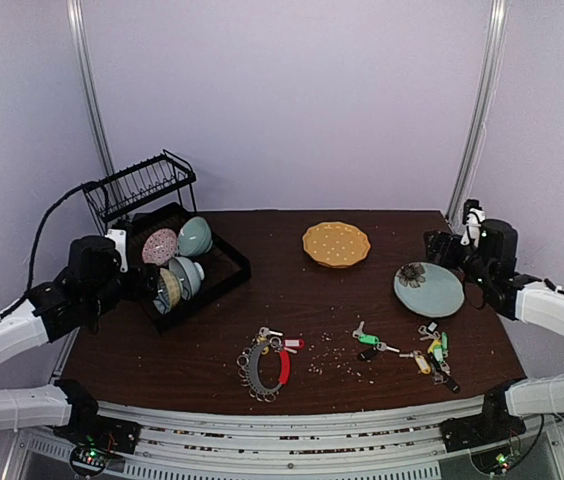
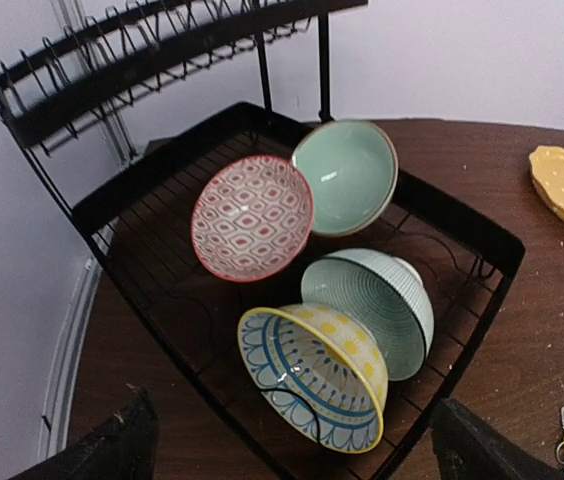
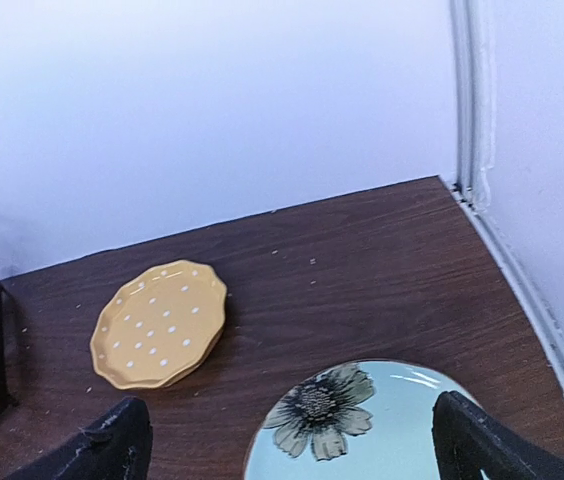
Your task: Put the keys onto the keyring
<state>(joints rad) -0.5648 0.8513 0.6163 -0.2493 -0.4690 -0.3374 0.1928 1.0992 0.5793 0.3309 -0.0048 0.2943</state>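
Note:
The keyring (image 1: 265,368), a red arc and a dark band fringed with silver loops, lies near the table's front edge, left of centre. A red-tagged key (image 1: 292,343) lies by its upper right. A green-tagged key (image 1: 367,339) rests right of centre. More keys (image 1: 434,352) with yellow, green and black tags are heaped at the front right. My left gripper (image 1: 147,284) hovers open at the dish rack (image 2: 482,235), far from the keys. Its jaws (image 2: 297,445) stand wide with nothing between them. My right gripper (image 1: 444,248) is open over the flower plate (image 3: 402,430), jaws (image 3: 297,450) wide and empty.
The black dish rack (image 1: 224,270) at the back left holds several bowls, among them a yellow-rimmed one (image 2: 312,385). A yellow dotted plate (image 1: 336,243) sits at the back centre and a pale blue flower plate (image 1: 429,288) at the right. Crumbs are scattered between keyring and keys.

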